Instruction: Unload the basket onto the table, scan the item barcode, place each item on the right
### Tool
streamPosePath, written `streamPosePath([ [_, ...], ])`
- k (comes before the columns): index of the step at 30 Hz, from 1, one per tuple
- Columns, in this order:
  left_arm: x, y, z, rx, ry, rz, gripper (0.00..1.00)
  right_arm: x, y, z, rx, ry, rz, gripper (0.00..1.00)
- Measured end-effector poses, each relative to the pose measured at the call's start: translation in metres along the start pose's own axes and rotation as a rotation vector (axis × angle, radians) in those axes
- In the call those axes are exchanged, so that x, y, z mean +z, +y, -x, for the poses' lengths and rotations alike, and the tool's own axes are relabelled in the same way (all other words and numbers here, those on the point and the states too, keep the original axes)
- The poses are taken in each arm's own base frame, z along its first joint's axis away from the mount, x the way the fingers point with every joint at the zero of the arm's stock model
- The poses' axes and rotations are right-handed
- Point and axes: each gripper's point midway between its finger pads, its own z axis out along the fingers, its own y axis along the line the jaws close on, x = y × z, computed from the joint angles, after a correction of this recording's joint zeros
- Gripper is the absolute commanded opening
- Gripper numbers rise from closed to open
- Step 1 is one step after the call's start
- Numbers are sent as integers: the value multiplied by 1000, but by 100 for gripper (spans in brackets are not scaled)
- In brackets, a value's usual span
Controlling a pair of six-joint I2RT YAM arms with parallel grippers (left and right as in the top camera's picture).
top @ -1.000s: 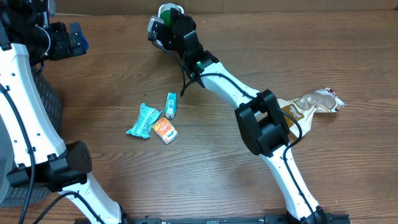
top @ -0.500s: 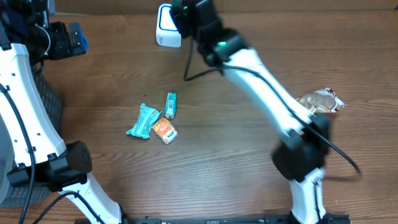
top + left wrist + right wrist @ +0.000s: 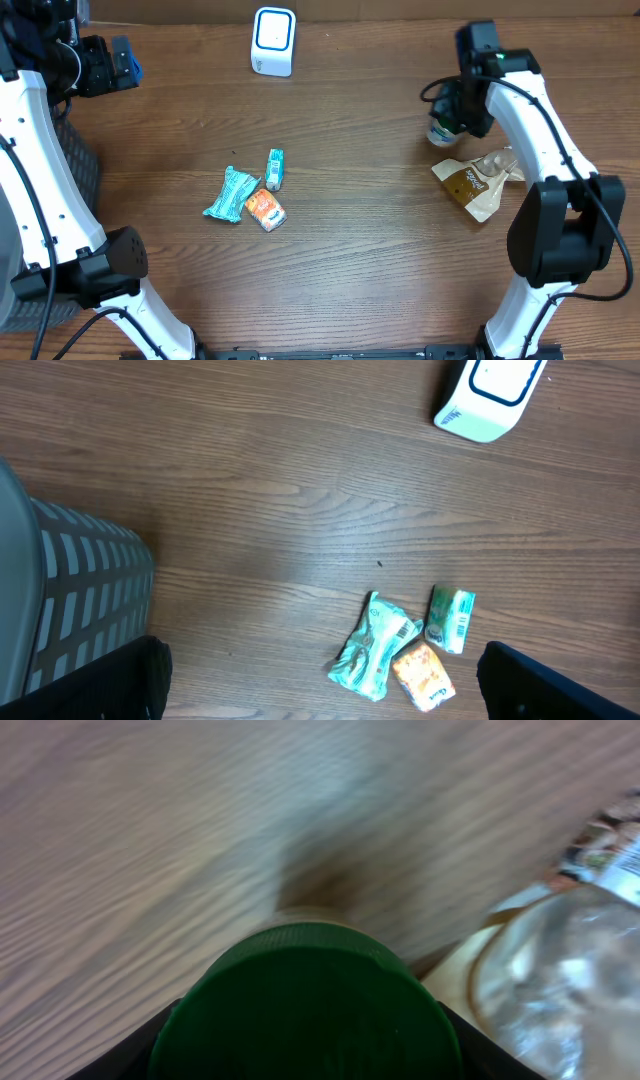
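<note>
Right gripper (image 3: 449,118) holds small green-capped bottle (image 3: 305,1005) by its sides: probably rigid, light, slick; left gripper (image 3: 320,695) wide open, empty

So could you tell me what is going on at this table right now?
The right gripper holds a green-capped bottle at the right of the table, beside a brown pouch and well away from the white scanner at the far edge. The left gripper hangs open at the left, holding nothing. Three small packets lie untouched near the middle.
</note>
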Motion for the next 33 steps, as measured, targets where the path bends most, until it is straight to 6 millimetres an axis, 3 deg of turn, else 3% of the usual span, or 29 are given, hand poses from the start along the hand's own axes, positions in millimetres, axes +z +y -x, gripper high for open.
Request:
streamPosePath([
  [2, 0, 0, 0, 0, 0, 0, 100, 20, -18, -2, 38, 19, -23, 4],
  [3, 0, 0, 0, 0, 0, 0, 100, 29, -29, -4, 51, 25, -47, 9],
  [5, 0, 0, 0, 0, -1, 0, 100, 37, -42, -5, 72, 26, -66, 36],
  [7, 0, 0, 0, 0, 0, 0, 100, 37, -47, -2, 83, 24, -71, 56],
  [11, 0, 0, 0, 0, 0, 0, 100, 34, -50, -8, 73, 56, -78, 60],
  [13, 0, 0, 0, 0, 0, 0, 100, 18, -51, -20, 21, 138, -80, 62],
  [15, 0, 0, 0, 0, 0, 0, 100, -10, -45, -11, -6, 142, -67, 66],
  [16, 0, 0, 1, 0, -2, 0, 100, -30, -40, -10, -34, 152, -50, 70],
  [17, 0, 0, 0, 0, 0, 0, 100, -59, -22, 0, -85, 108, 19, 72],
  [18, 0, 0, 0, 0, 0, 0, 100, -77, -8, -4, -139, 103, 59, 73],
  [20, 0, 0, 0, 0, 0, 0, 100, -91, 17, -18, -229, 107, 112, 73],
  [23, 0, 0, 0, 0, 0, 0, 99, -97, 63, -50, -374, 114, 163, 73],
  [29, 0, 0, 0, 0, 0, 0, 100, -95, 70, -47, -375, 94, 173, 72],
  [32, 0, 0, 0, 0, 0, 0, 100, -89, 106, -40, -416, -5, 245, 64],
  [33, 0, 0, 0, 0, 0, 0, 100, -75, 125, -55, -453, 4, 275, 62],
])
